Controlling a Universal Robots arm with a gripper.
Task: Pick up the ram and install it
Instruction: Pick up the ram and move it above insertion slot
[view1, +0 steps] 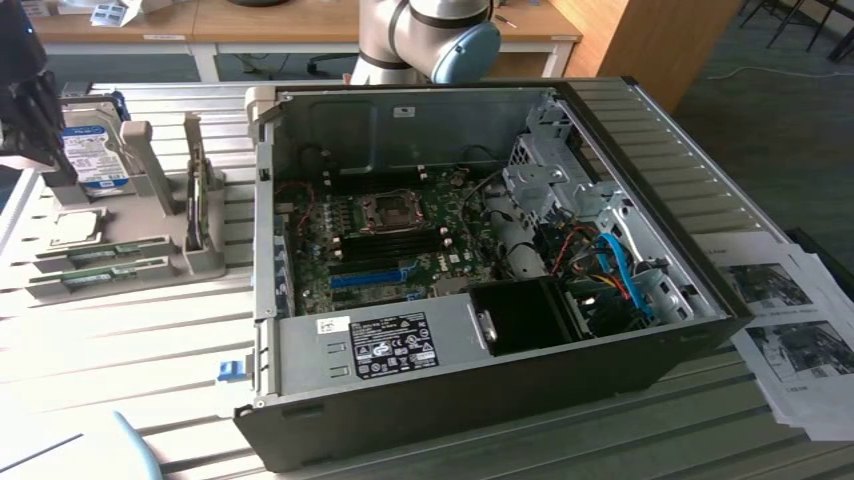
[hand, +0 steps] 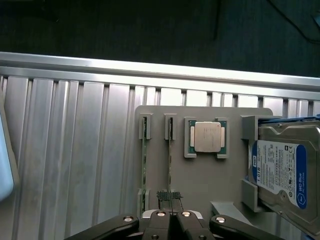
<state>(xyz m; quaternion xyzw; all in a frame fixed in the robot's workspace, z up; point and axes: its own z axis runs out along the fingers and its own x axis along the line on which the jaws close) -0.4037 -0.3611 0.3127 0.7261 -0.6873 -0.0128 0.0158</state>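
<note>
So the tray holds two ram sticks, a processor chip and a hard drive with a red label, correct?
No: the label on the hard drive is blue and white, not red, as the wrist view shows. The tray, ram sticks and processor chip are right.

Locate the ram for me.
The ram stands on edge in the gray holder at the exterior view's left, between the CPU and a second stick, in line with the shut gripper.
</note>
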